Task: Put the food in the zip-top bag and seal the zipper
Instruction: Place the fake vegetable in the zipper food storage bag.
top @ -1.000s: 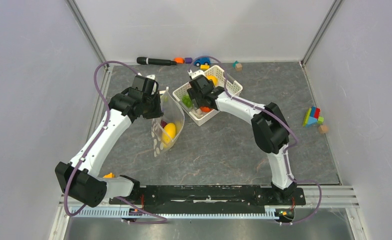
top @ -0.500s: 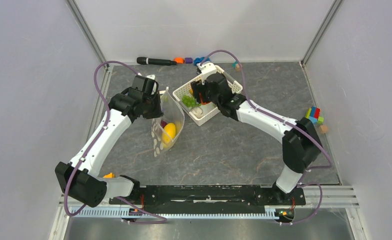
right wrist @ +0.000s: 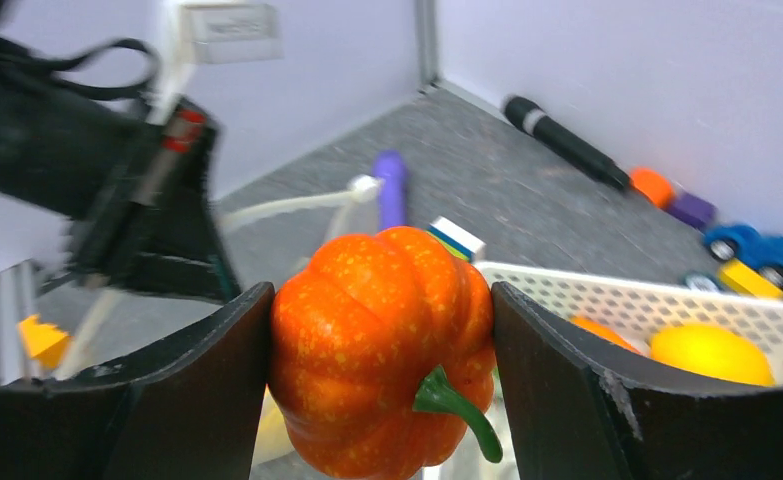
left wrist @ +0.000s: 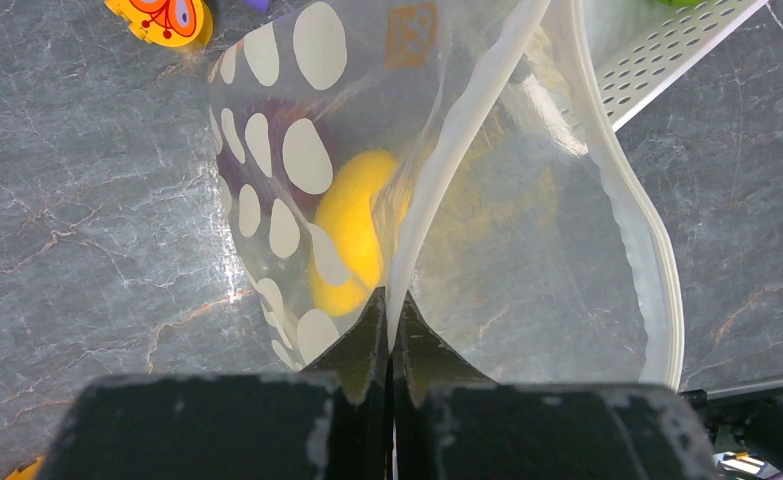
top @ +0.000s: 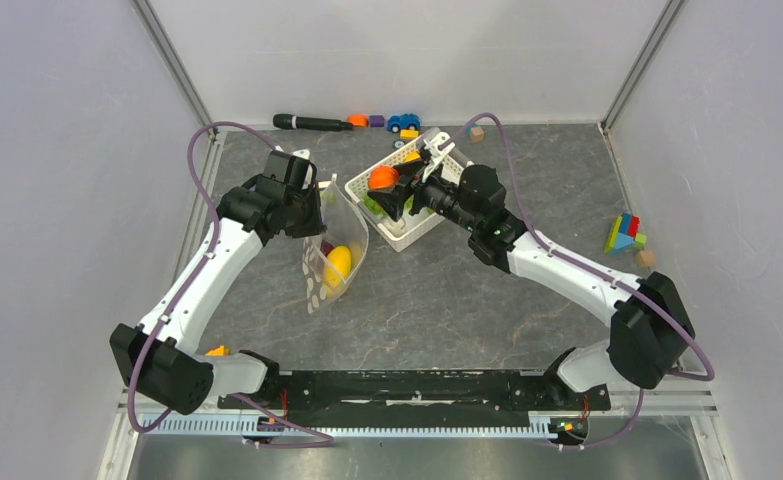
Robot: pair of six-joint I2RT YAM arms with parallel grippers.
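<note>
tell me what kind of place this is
Probably a robot test cell in a lab: plain walls on metal posts box in a table, two arms are bolted to its near rail, and the props are plastic toys like the pumpkin and car.

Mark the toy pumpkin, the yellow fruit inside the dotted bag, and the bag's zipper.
toy pumpkin (right wrist: 382,350): right wrist view, centre of its ribbed orange body.
yellow fruit (left wrist: 357,215): left wrist view, middle of its visible yellow side.
zipper (left wrist: 455,150): left wrist view, nearer strip, midway along.

Bag (top: 329,232) left of basket (top: 403,239); fruit (top: 338,262) in bag.
</note>
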